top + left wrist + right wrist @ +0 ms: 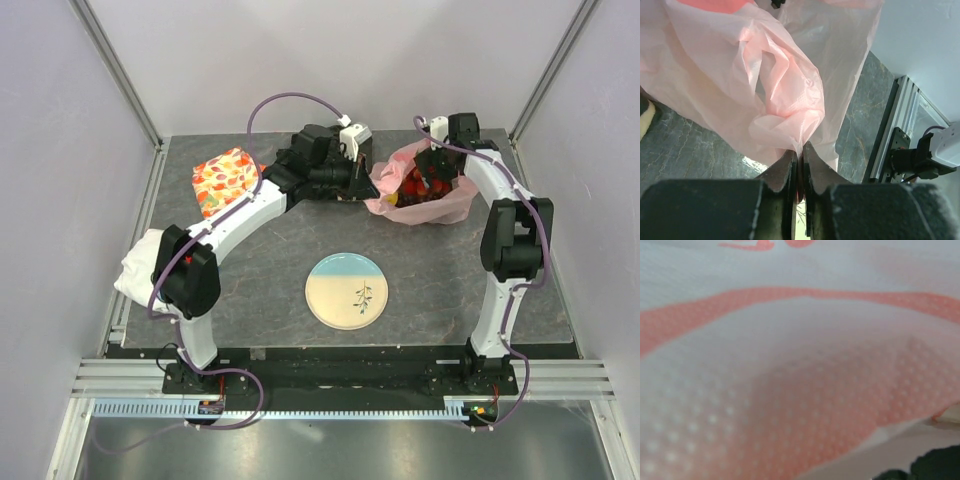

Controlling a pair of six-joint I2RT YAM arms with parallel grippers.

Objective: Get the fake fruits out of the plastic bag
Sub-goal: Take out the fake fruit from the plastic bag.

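The pink bag (425, 200) lies at the far side of the counter (260, 265), a bit to the right. Its mouth is open at the top. The red fruits (415, 185) are inside the bag, and you can see them through the opening.

The left claw (364, 187) is at the bag's left edge. In the left wrist view, the left claw (799, 152) is pinched tight on a fold of the thin bag (765, 75). Its two fingers (785, 170) press together with the film between them. The bag is bunched and crinkly above them, and the gray counter (680, 145) shows under it.

The right claw (430, 175) is down in the bag's mouth, right over the red fruits. The right wrist view is filled with the bag (790, 365), very close and blurry, pink and white. I cannot tell if the right claw is open or closed.

A round plate (345, 290) sits in the middle of the counter, well apart from the bag. An orange cloth (225, 180) lies at the far left, just beside the left arm. A white cloth (140, 265) lies at the left edge of the counter.
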